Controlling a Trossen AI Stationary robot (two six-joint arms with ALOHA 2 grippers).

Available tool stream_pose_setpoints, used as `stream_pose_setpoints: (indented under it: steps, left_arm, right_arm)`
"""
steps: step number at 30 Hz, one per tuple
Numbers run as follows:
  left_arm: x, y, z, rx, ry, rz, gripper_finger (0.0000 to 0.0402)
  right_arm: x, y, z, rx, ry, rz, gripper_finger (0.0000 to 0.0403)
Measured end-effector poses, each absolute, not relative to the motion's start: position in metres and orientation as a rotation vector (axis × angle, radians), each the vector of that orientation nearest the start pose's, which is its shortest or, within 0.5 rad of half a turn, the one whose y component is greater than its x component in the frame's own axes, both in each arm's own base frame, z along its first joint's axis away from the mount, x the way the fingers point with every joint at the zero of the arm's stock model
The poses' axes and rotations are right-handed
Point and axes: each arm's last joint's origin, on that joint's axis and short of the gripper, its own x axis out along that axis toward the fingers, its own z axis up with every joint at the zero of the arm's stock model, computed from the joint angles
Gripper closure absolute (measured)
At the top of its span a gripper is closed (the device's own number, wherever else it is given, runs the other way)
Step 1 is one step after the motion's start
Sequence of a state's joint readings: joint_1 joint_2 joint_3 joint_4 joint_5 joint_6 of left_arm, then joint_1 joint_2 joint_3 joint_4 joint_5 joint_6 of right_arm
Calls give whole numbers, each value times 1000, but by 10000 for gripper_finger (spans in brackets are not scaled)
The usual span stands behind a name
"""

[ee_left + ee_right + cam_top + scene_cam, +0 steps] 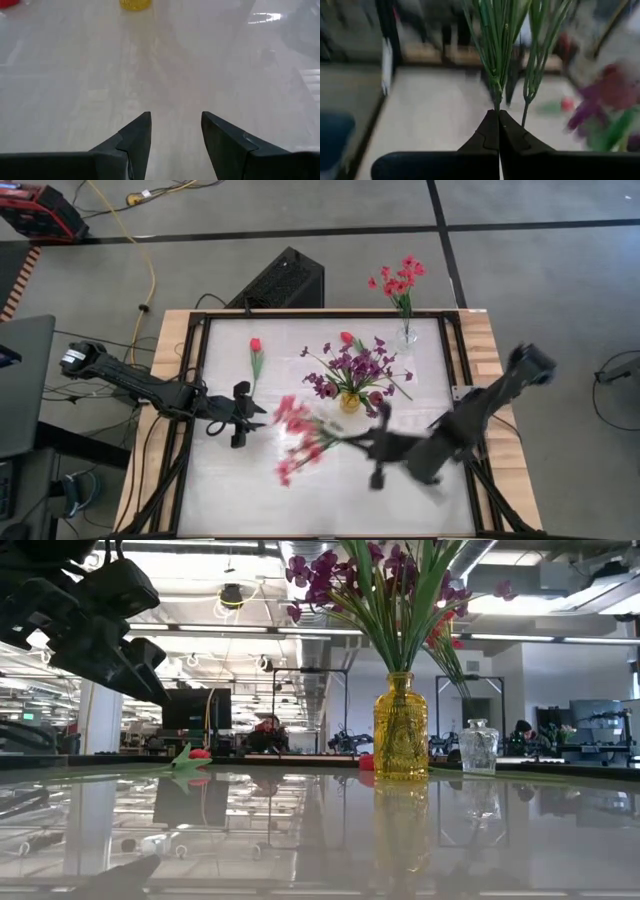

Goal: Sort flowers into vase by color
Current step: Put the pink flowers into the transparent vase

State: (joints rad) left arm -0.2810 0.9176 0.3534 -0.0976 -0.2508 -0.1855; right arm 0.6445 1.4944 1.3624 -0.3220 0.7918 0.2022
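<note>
From above I see my right gripper [352, 442] clamped on a red-pink sprig [298, 435], just beside the yellow vase [350, 402]; my left gripper [243, 416] hovers left of it, fingers apart; wrist views confirm both; I read no writing

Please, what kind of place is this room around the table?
Probably an open office or robotics lab: the low view shows ceiling lights, monitors and a seated person behind the table, and the high view shows cables on the floor.
</note>
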Motion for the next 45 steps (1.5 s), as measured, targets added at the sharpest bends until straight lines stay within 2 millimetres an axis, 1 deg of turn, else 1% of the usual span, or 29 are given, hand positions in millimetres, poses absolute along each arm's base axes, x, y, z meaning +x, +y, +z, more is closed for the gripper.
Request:
stream_pose_setpoints:
  steps: [4,6,8,12,14,17,20,22,26,30,34,36,38,40,45]
  left_arm:
    - [169,-41,174,-4,638,29,239]
    - [169,-41,174,-3,638,29,239]
    - [169,-41,174,1,639,28,239]
    - [169,-41,174,1,639,28,239]
    - [169,-41,174,4,639,28,239]
    - [170,-41,174,20,633,36,239]
    - [170,-40,175,29,621,64,239]
    - [171,-40,176,31,608,77,239]
    - [172,-40,178,29,582,89,239]
    - [174,-40,181,35,549,84,239]
    - [176,-40,184,22,514,89,239]
    - [177,-38,184,20,507,99,239]
    - [178,-34,185,12,498,116,239]
    - [179,-31,186,-1,484,130,239]
    - [181,-24,188,-19,464,167,239]
  right_arm:
    - [233,142,366,-81,90,-180,386]
    - [212,121,366,-84,8,-203,386]
    - [193,104,369,-81,-76,-226,386]
    - [154,74,382,-77,-245,-284,386]
    - [139,60,385,-108,-297,-335,386]
    - [124,41,386,-198,-270,-515,386]
    - [119,23,374,-213,-197,-722,386]
    - [119,12,359,-223,-174,-805,386]
    - [118,-12,323,-178,-191,-955,386]
    - [113,-35,287,-105,-282,-1111,386]
    - [108,-54,258,-46,-397,-1178,386]
    - [106,-62,247,-25,-426,-1206,386]
    - [108,-71,238,-6,-405,-1250,386]
    - [110,-78,231,-5,-378,-1256,386]
    - [115,-88,230,-42,-407,-1275,386]
